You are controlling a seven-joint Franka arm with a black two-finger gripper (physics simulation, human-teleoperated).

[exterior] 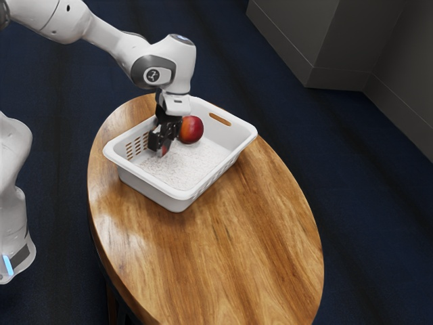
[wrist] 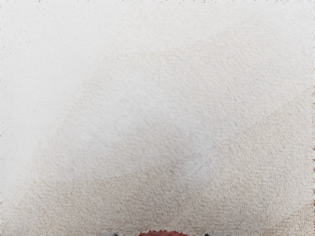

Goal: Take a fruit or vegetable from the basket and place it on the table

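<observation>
While gripper (exterior: 162, 141) reaches low inside basket (exterior: 150, 189), partly hidden red produce (exterior: 164, 150) sits at its lower end; cannot tell whether wide, narrow or holding. Off-centre grip could let produce slip on lifting; sideways swing could knock nearby round fruit (exterior: 193, 129).

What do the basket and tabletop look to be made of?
Basket: probably molded plastic, white; smooth rim, slots cut cleanly through the wall. Its inner floor looks matte and finely grained, so a textured surface or a liner; can't tell which.
Tabletop: wood or a wood-look laminate, warm brown with streaky grain; pale reflections near the edge suggest a glossy varnish.
</observation>
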